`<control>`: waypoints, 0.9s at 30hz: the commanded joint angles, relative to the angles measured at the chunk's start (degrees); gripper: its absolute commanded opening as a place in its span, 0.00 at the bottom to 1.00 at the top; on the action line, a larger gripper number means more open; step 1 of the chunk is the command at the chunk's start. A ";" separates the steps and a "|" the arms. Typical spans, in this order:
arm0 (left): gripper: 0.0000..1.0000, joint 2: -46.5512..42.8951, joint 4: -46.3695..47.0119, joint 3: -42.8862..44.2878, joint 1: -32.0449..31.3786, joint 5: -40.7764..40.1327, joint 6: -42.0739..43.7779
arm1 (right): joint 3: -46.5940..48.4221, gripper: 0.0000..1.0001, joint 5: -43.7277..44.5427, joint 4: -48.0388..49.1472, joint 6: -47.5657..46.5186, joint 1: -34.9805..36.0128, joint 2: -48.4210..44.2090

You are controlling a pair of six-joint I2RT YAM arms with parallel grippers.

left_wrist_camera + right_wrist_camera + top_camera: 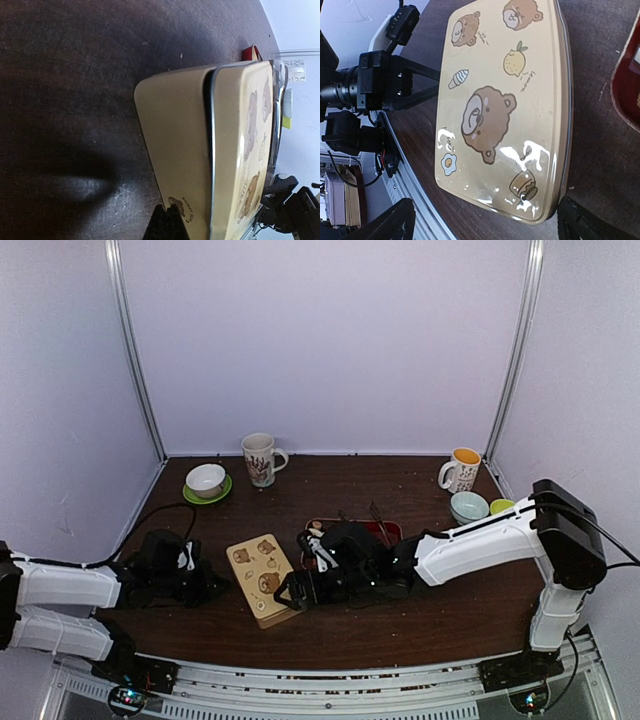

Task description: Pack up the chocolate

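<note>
A cream tin box with bear pictures lies closed on the dark table, its lid on. No chocolate shows in any view. My left gripper is low on the table just left of the tin. In the left wrist view its fingertips are pressed together, at the tin's side wall. My right gripper is at the tin's near right corner. In the right wrist view it is wide open, its fingers on either side of the near end of the lid.
A red tray with thin metal tongs lies behind my right arm. A white bowl on a green saucer and a mug stand at the back left. An orange-lined mug and two small bowls stand at the back right.
</note>
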 commanded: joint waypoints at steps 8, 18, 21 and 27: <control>0.00 7.48 10.07 2.33 -0.03 0.23 -1.07 | 4.77 0.99 -3.01 1.18 0.34 -0.18 4.58; 0.00 18.78 15.83 9.80 1.16 2.99 0.93 | 2.67 0.98 -0.83 2.05 2.34 -1.80 3.33; 0.00 20.26 15.02 11.64 1.36 3.19 2.49 | 1.65 0.98 -0.59 2.61 2.83 -2.24 2.52; 0.00 17.50 10.16 12.04 1.70 2.77 4.85 | 1.21 0.98 0.10 1.85 3.49 -2.78 1.08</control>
